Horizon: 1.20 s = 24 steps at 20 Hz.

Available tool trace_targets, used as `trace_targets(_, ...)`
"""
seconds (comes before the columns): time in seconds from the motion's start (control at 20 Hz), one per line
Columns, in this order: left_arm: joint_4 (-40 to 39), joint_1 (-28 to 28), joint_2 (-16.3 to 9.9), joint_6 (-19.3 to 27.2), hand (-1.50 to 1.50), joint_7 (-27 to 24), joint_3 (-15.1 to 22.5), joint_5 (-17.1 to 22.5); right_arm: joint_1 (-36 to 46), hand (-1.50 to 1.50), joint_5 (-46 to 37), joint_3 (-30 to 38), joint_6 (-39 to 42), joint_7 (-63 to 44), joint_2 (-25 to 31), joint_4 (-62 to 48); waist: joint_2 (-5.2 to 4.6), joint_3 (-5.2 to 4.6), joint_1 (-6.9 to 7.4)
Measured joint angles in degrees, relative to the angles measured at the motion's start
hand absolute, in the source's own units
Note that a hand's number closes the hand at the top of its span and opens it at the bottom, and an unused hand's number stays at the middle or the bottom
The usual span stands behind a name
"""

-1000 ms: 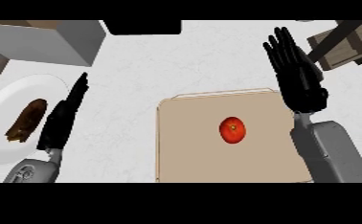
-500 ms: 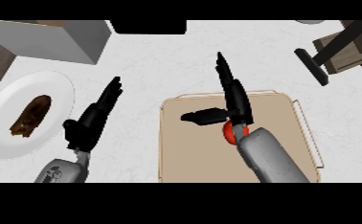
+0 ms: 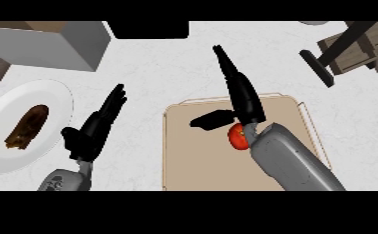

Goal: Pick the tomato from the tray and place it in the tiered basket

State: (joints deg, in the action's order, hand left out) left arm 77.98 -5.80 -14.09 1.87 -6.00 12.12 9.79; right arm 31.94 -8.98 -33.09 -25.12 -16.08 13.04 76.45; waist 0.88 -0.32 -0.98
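Tomato (image 3: 238, 137) on tray (image 3: 184, 153), ungrasped.
Right hand (image 3: 240, 94) above, fingers straight, thumb spread; basket (image 3: 353, 48) at far right corner.

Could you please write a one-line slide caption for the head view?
Right hand open above the tomato on the tray; left hand rests open.

red tomato (image 3: 238, 137) lies on the tan tray (image 3: 188, 148); tiered basket (image 3: 347, 50) upper right.

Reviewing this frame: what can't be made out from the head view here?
- tomato: partly hidden under the right hand and its wrist; contact unclear.
- tiered basket: cut off by the right edge.
- Dark food on the plate: too small to identify.
- left hand: forearm cut off below.
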Motion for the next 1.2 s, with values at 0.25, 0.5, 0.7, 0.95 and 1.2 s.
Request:
trace_targets(0.25,-0.18,0.29,-0.04,0.17,0.00,0.30,-0.04,-0.19,5.27,-1.50,-5.66,-7.13,12.77,-14.88,8.54,1.55,0.81,-0.28,-0.83)
trace_targets(0.5,-0.50,0.29,0.36,0.39,0.00,0.02,-0.01,-0.41,11.26,-1.50,-5.31,-12.09,28.97,-29.79,12.87,6.86,0.74,-0.19,-0.91)
trace_targets(0.7,-0.97,-0.51,0.02,-0.33,0.00,-0.01,-0.72,-0.09,14.34,-1.50,-1.51,-12.88,37.42,-42.10,12.17,14.68,0.34,0.00,-0.76)
trace_targets(0.95,-0.81,-0.82,0.45,-0.62,0.00,0.05,-0.89,-0.14,15.41,-1.50,2.42,-12.34,39.41,-48.99,12.14,21.33,-0.05,0.14,-0.22)
trace_targets(1.2,-0.84,-0.75,0.33,-1.20,0.00,-0.27,-1.00,-0.59,14.82,-1.50,-1.70,-14.07,38.27,-51.64,11.50,22.46,-0.32,0.20,0.23)
